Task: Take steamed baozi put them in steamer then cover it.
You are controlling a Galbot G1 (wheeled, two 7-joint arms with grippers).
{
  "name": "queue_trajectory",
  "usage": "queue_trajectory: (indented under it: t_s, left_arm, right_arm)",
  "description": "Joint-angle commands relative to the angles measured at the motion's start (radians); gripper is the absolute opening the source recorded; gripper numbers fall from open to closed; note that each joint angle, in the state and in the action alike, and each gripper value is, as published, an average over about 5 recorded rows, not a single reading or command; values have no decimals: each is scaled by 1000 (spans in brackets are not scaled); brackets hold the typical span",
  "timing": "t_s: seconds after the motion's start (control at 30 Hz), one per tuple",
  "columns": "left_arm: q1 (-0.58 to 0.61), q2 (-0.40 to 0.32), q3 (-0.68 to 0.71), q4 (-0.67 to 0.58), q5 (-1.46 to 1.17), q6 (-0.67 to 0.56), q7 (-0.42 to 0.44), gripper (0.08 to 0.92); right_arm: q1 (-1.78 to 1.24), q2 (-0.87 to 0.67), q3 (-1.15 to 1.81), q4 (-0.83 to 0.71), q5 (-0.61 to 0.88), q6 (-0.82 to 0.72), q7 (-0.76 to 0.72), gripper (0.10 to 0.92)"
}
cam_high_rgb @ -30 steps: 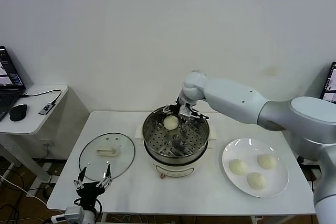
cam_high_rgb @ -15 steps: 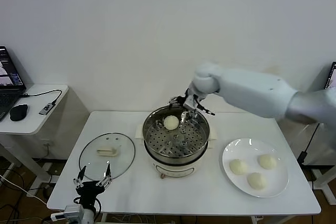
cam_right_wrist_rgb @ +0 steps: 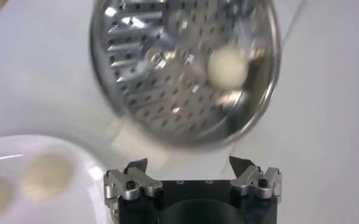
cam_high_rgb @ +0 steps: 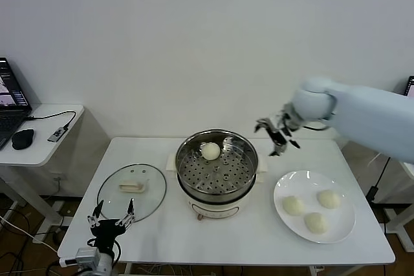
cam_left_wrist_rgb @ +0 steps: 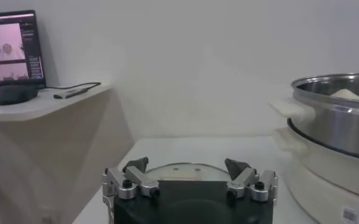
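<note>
Right gripper (cam_high_rgb: 278, 138) hangs in the air with its fingers spread wide and nothing between them, above the table (cam_high_rgb: 149, 224) in the gap between the steamer (cam_high_rgb: 217, 171) and the white plate (cam_high_rgb: 314, 215). Its wrist camera looks straight down on the perforated tray and on part of the plate.

One steamed baozi (cam_high_rgb: 210, 151) sits on the tray inside the steamer, toward the far rim. Three more buns lie on the plate at the robot's right: one on the near-left (cam_high_rgb: 294, 206), one at the back (cam_high_rgb: 328, 199) and one at the front (cam_high_rgb: 316, 223), close together but not clearly touching.

On the table, left of the steamer, the glass cover (cam_high_rgb: 131, 192) lies flat, handle up, its rim just beside the steamer's base.

Left gripper (cam_high_rgb: 111, 219) waits low at the table's near-left edge, just in front of the cover, fingers open and empty.

Off to the left a small side table (cam_high_rgb: 42, 135) carries a laptop (cam_high_rgb: 11, 104), a mouse (cam_high_rgb: 22, 138) and a cable.
</note>
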Motion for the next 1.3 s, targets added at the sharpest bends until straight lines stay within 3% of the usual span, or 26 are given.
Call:
queue_trajectory:
  t_s: [0.03, 0.37, 0.63, 1.3]
  left_arm:
    - [-5, 15, -2, 7, -22, -75, 7, 823]
    - [-6, 1, 21, 10, -7, -70, 12, 823]
    - [-6, 4, 2, 11, -7, -67, 7, 823]
    - [-6, -1, -28, 21, -6, -69, 5, 823]
  right_arm:
    - [-108, -251, 35, 116, -11, -124, -20, 823]
    - [-388, -272, 212, 92, -115, -105, -33, 823]
    - [-630, -193, 383, 12, -201, -72, -20, 823]
    - [-762, -35, 492, -152, -261, -31, 19, 823]
